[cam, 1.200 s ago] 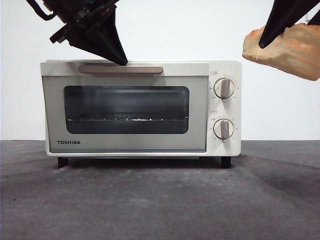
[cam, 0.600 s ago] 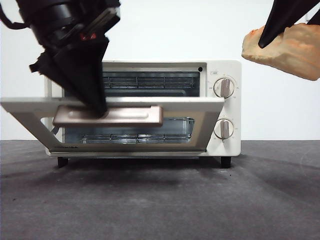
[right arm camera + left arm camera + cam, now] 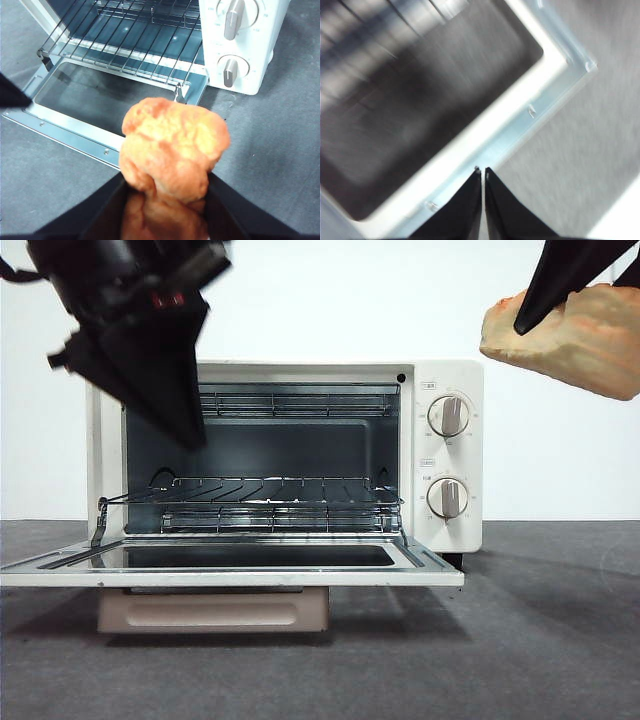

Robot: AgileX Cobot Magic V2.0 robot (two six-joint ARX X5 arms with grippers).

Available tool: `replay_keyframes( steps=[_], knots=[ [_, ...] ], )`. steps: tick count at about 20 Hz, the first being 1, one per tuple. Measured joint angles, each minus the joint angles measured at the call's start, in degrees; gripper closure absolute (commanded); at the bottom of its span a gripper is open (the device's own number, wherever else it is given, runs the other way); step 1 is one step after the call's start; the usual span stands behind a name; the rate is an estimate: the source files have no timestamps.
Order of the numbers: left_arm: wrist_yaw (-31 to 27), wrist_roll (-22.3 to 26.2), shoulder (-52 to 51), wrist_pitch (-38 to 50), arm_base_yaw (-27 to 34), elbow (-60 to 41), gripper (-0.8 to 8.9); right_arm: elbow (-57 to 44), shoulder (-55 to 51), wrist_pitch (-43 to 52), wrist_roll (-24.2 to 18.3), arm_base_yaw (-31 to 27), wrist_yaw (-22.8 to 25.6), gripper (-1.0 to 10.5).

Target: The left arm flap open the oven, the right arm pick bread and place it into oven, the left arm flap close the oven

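Now oven (image 3: pixel 440 455) gapes; right hand (image 3: pixel 165 200) clamps bread (image 3: pixel 172 145) (left hand (image 3: pixel 483 171) pinched together)

Left wrist view blurred; bread (image 3: pixel 565 337) cut off at the front view's edge.

Even, bright light. Left wrist view heavily motion-blurred; front and right wrist views sharp. Soft shadow on desk (image 3: pixel 520 640) under open oven (image 3: pixel 445 455) door.
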Motion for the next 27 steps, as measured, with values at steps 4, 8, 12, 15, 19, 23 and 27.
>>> replay_keyframes(
  steps=[4,8,12,15,19,23,27],
  knots=[
    [0.02,-0.07,-8.31,0.63,5.33,-0.11,7.98,0.00,0.04,0.79,0.00,0.00,-0.07,7.5],
    [0.17,-0.26,-19.39,0.74,13.16,-4.02,7.99,0.00,0.57,2.86,0.02,0.00,-1.66,7.5],
    [4.87,-0.79,-30.47,-1.09,19.52,-11.19,7.99,0.07,3.54,5.70,0.02,0.04,-3.48,7.5],
    [7.54,-1.55,-37.20,-1.81,22.56,-17.29,7.99,0.15,5.90,7.91,0.04,0.13,-5.55,7.5],
    [15.08,-3.28,-43.63,-2.64,23.80,-24.68,7.98,0.28,9.55,10.08,0.09,0.90,-7.41,7.5],
    [15.15,-4.17,-46.03,-3.63,23.80,-25.57,7.98,0.68,13.81,15.21,1.16,3.19,-7.58,7.5],
    [15.17,-4.33,-46.71,-3.61,23.80,-25.57,7.98,1.81,21.05,21.31,3.74,4.94,-7.63,7.5]
  ],
)
